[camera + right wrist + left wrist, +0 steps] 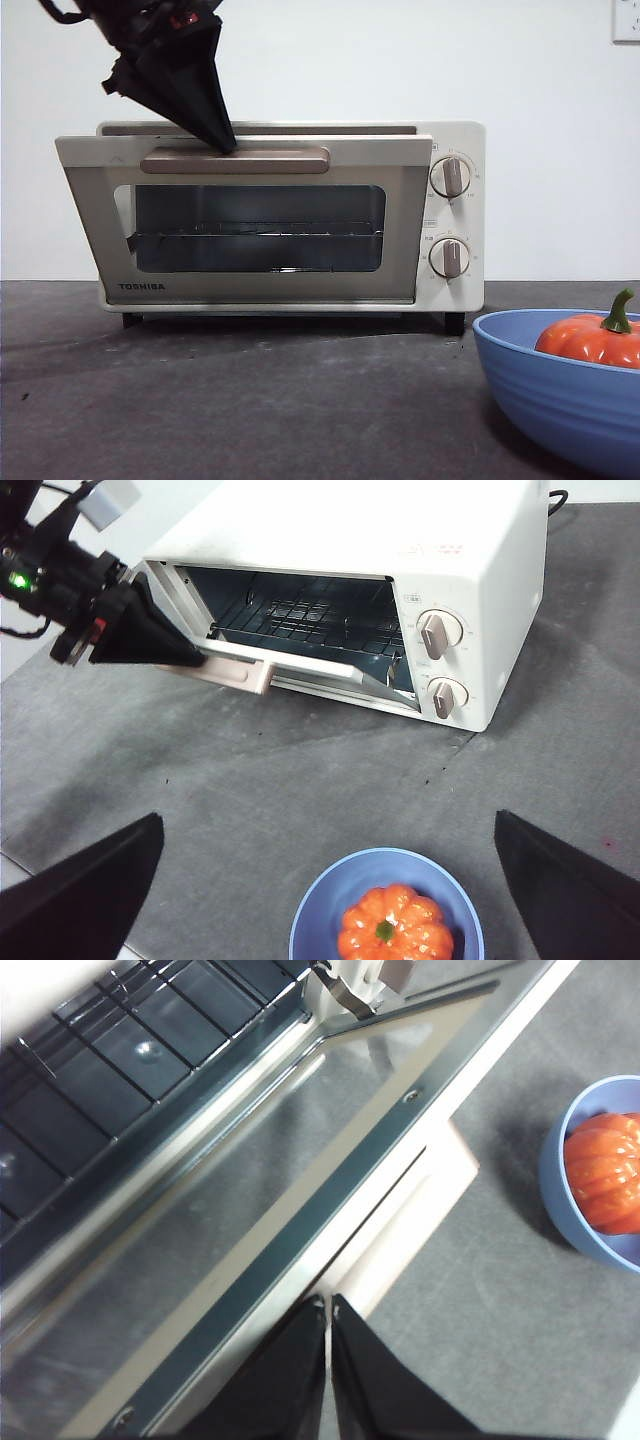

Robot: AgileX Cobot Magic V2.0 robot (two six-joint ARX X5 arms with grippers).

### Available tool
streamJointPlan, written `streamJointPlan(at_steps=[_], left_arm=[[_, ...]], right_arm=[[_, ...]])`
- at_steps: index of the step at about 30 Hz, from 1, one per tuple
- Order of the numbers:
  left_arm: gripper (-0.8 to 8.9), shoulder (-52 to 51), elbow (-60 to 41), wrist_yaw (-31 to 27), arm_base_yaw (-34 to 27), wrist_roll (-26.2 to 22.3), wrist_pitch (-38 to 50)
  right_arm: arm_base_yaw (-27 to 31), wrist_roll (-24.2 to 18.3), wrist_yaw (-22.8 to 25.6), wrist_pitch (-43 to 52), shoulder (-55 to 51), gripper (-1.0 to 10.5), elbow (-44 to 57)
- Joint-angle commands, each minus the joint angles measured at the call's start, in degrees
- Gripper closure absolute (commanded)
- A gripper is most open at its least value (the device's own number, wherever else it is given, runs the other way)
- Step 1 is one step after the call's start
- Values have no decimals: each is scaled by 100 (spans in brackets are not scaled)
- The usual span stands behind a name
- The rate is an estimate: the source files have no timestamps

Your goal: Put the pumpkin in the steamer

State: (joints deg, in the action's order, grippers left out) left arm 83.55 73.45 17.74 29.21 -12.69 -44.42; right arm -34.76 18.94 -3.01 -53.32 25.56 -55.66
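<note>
Left gripper (222, 140) presses the steamer (455, 130) handle (236, 160); pumpkin (592, 338) sits in bowl (540, 385).

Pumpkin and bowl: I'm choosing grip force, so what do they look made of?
The pumpkin looks like hard glossy plastic: its orange ribs carry bright highlights and its green stem looks moulded. The bowl looks like matte blue plastic or possibly glazed ceramic; its even colour and soft sheen leave that open. Both seem rigid, though the pictures cannot confirm it.

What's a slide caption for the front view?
Left gripper on the handle of the steamer door, partly open; pumpkin waits in the blue bowl.
</note>
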Motion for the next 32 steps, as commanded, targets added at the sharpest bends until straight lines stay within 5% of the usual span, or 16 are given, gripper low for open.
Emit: streamJointPlan(at_steps=[1,9,32], left_arm=[[799,9,-411,-179,76,262,273],[799,-503,-1593,-190,313,761,1412],[799,-616,-2885,-295,730,1386,2363]], right_arm=[[-24,26,9,59,9,371,-66],[-24,13,35,61,9,371,-66],[-24,-28,201,61,9,371,-66]])
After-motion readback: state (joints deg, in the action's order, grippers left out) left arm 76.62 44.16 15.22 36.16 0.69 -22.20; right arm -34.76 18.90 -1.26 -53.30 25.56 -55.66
